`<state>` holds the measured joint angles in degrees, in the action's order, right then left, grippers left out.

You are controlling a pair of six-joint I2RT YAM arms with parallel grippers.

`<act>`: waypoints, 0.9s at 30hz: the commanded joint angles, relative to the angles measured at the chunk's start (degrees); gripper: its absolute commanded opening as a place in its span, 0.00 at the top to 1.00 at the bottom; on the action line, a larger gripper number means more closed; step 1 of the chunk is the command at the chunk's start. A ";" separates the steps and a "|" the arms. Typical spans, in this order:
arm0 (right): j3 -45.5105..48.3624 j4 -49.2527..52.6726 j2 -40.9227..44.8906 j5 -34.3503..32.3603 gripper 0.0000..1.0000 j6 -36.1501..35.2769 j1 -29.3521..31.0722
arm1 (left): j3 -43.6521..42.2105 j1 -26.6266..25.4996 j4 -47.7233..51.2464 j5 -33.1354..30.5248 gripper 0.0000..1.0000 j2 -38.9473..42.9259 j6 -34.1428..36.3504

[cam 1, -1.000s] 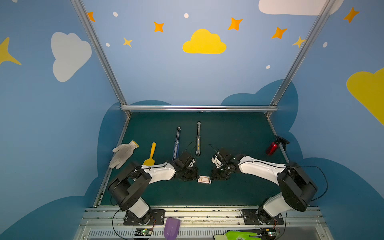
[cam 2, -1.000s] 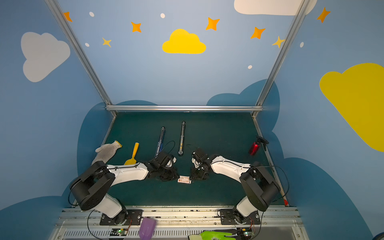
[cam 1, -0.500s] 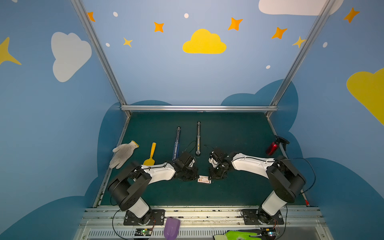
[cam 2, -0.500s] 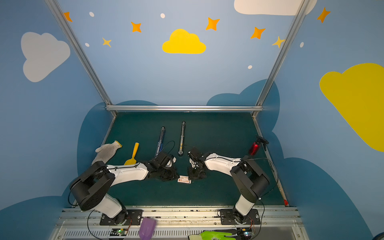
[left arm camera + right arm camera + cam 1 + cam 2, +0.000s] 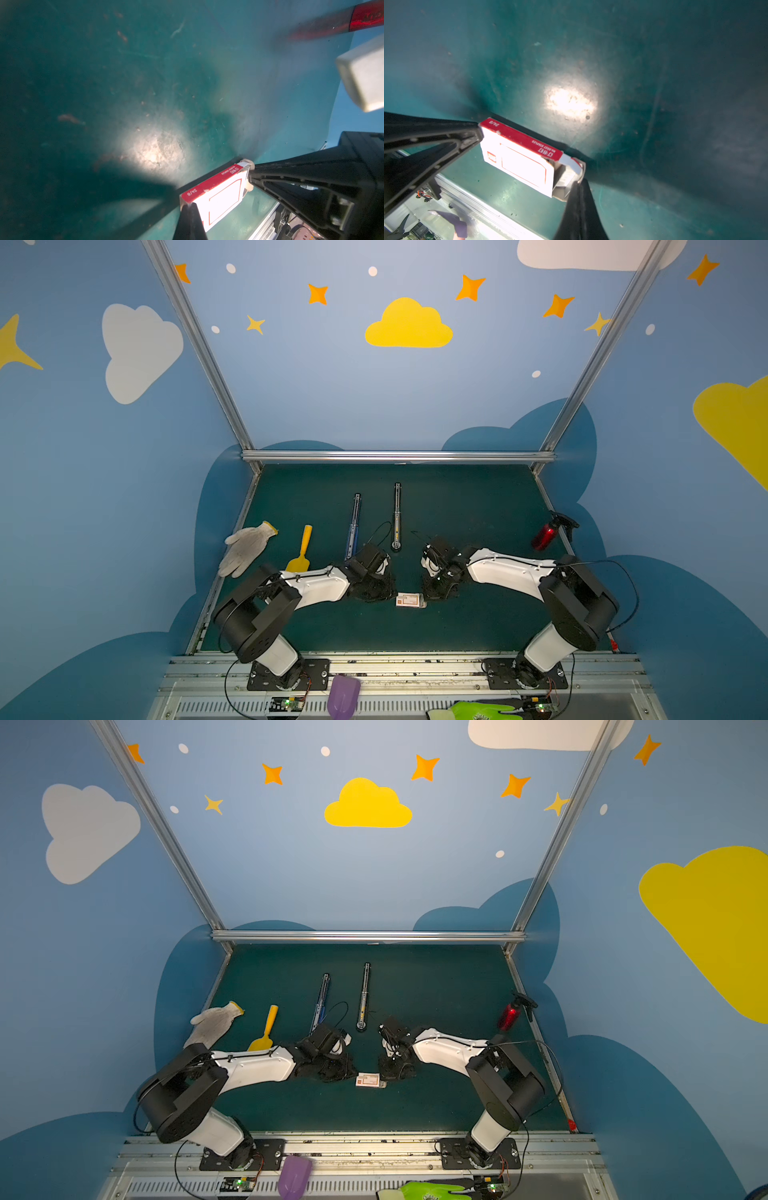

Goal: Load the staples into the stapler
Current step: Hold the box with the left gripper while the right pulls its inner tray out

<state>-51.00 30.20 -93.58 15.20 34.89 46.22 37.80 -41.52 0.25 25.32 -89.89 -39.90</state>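
The small white cardboard sliding box with a red side and red outline (image 5: 409, 600) (image 5: 521, 162) lies flat on the dark green mat (image 5: 457, 506), between the two arms in both top views and nearer the aluminium front rail (image 5: 395, 659) than the back one. Its inner drawer sticks out a little at the 3 o'clock end, and the pale grey rows there look like the staples (image 5: 566, 176). The left gripper (image 5: 388, 595) (image 5: 192, 207) has its fingers closed together, and its tip touches the box's 9 o'clock end without clamping it. The right gripper (image 5: 428, 597) (image 5: 578, 187) is also closed, its tip against the drawer's end at 3 o'clock; whether it pinches the thin wall cannot be told. Toward 6 o'clock from the box bare mat runs to the front rail. At about 11 and 12 o'clock lie a long slim blue-and-silver metal bar (image 5: 353, 522) and a long slim silver metal bar (image 5: 397, 514), well apart from the box. A yellow plastic scoop (image 5: 302, 549) and a white knit glove (image 5: 245, 545) lie toward 10 o'clock, the glove at the mat's left edge. A red spray bottle with a black trigger (image 5: 544, 535) sits toward 2 o'clock by the right edge.
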 commanded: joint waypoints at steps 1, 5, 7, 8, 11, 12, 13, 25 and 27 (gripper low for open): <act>0.80 1.00 0.94 -0.58 1.00 -0.18 -0.08 | -0.41 0.30 0.54 -0.10 0.96 1.38 -0.18; 0.99 0.74 1.12 -0.56 1.00 -0.18 -0.26 | -0.57 0.44 0.66 0.29 0.96 1.97 -0.22; 1.08 0.46 1.20 -0.52 1.00 -0.01 -0.27 | -1.50 0.57 -0.74 1.24 0.95 2.78 -0.51; 1.17 0.30 1.21 -0.43 1.00 0.08 -0.33 | -1.82 0.69 -1.37 1.73 0.91 3.16 -0.75; 1.25 0.04 1.03 -0.35 1.00 0.16 -0.45 | -2.47 0.91 -2.34 3.19 0.80 3.67 -0.70; 1.26 -0.11 0.95 -0.22 1.00 0.17 -0.58 | -2.47 0.90 -2.43 3.61 0.78 3.54 -0.79; 1.25 -0.28 0.87 -0.17 1.00 0.24 -0.60 | -2.47 0.91 -2.45 4.05 0.75 3.26 -0.75; 1.32 -0.97 0.61 0.09 1.00 0.61 -0.92 | -2.22 0.56 -5.32 9.12 0.72 -2.30 -0.85; 1.43 -1.06 0.59 0.17 1.00 0.63 -0.89 | -2.52 0.42 -6.36 9.32 0.77 -2.70 -1.22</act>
<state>-50.50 29.50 -93.51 15.64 35.16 45.52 35.70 -40.88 -4.47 33.19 -91.50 -41.17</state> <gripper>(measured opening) 0.047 0.241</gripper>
